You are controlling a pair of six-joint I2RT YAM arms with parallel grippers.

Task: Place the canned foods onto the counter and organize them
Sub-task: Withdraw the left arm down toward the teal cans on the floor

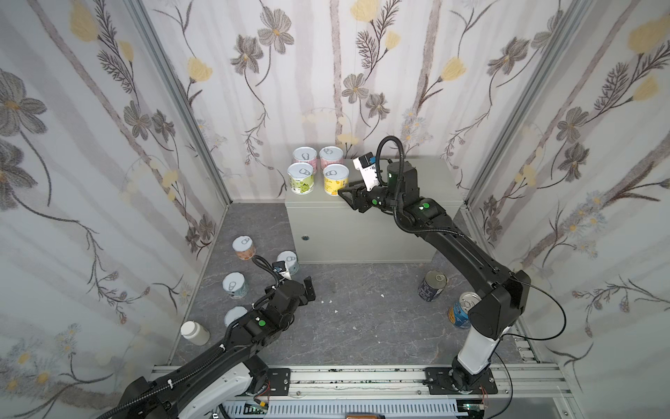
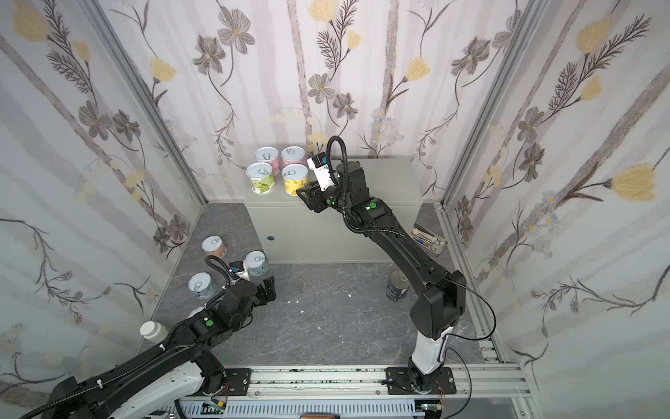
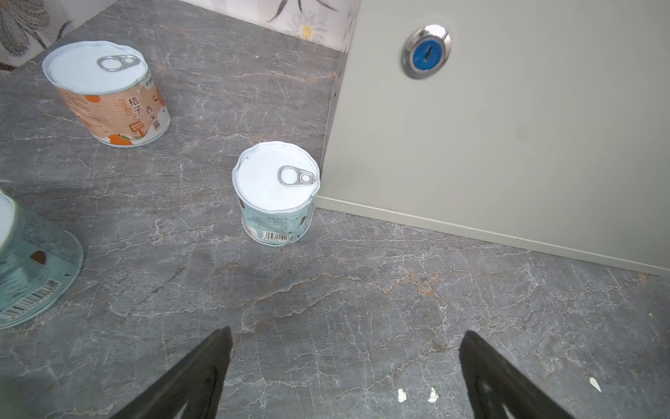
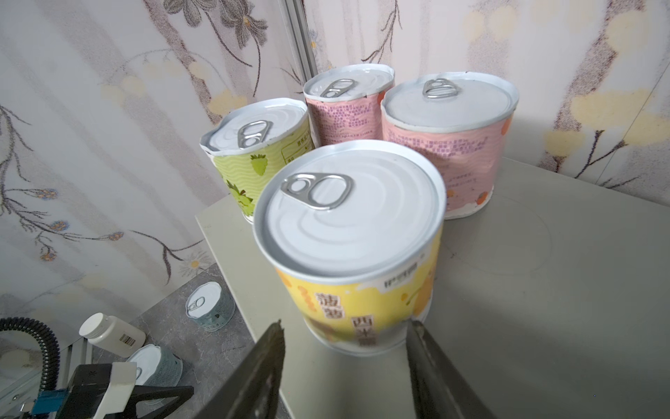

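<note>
Two pink cans (image 1: 304, 156) (image 1: 330, 155), a green can (image 1: 300, 177) and a yellow can (image 1: 335, 178) stand in a square on the left end of the counter (image 1: 362, 232). My right gripper (image 4: 348, 323) is at the yellow can's (image 4: 355, 254) near side. Its jaws are apart and clamp nothing; one fingertip (image 4: 417, 326) is at the can's base. My left gripper (image 3: 346, 337) hangs open over the floor, short of a pale blue can (image 3: 277, 192). An orange can (image 3: 108, 94) and another blue can (image 3: 32, 272) stand nearby. A navy can (image 1: 432, 284) and a blue tall can (image 1: 461, 312) stand by the right arm.
A white-capped white bottle (image 1: 194, 332) stands at the floor's left edge. A metal tray of utensils (image 2: 429, 241) sits behind the right arm beside the counter. Floral walls close in three sides. The counter's lock (image 3: 426, 50) faces the left gripper.
</note>
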